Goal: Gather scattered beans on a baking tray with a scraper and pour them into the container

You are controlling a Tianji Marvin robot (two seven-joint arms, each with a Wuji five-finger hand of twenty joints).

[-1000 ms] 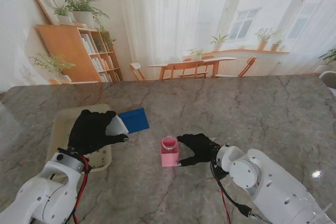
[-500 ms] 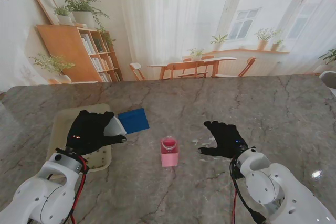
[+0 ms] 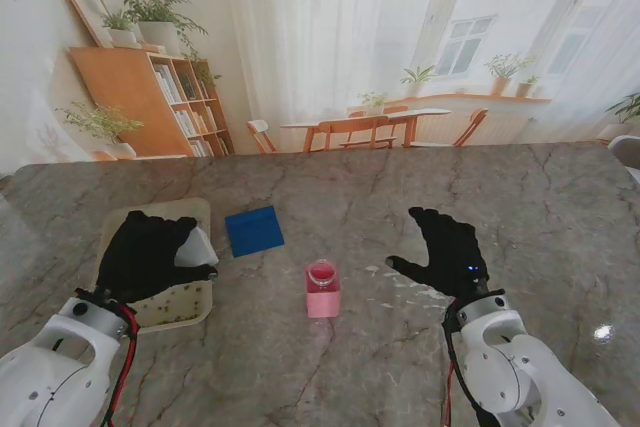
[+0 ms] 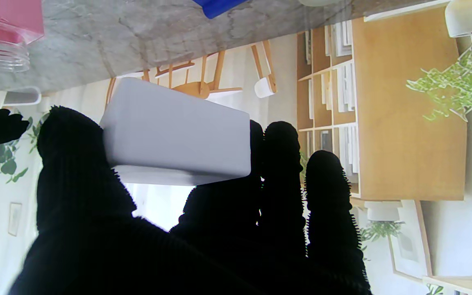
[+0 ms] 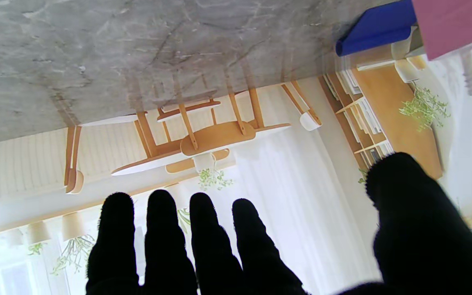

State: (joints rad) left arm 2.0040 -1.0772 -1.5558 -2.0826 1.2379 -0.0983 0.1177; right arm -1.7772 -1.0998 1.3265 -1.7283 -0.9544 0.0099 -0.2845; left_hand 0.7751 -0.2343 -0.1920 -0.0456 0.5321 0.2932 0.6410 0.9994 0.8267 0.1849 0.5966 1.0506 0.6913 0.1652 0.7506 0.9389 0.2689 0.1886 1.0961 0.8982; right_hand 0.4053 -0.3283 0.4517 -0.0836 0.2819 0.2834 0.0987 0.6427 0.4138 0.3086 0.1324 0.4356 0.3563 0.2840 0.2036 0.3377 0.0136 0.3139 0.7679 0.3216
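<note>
The marble table (image 3: 400, 197) takes up most of what I see, and everything else can be placed against the pink container (image 3: 322, 292) standing near its middle.

To the robot's left of the container, well apart from it, lies the cream baking tray (image 3: 195, 209), with small dark beans (image 3: 178, 295) scattered over the part of its floor nearest to me (too small to count). The left hand (image 3: 150, 252) hangs over that tray, its black-gloved fingers (image 4: 281, 164) and thumb clamped on a white scraper (image 3: 195, 249); in the left wrist view the scraper (image 4: 176, 131) is a pale block pinched between thumb on one side and fingers on the other.

To the robot's right of the container, clearly apart from it, the right hand (image 3: 447, 247) hovers above the table, holding nothing. Its four fingers (image 5: 166, 237) are stretched out side by side and the thumb is splayed wide toward the container.

A blue square pad (image 3: 254, 230) lies flat on the table, farther from me than the container and a little to its left, just beside the tray's corner.

The container itself is small, upright, with a clear rim at its mouth (its contents I cannot make out).
</note>
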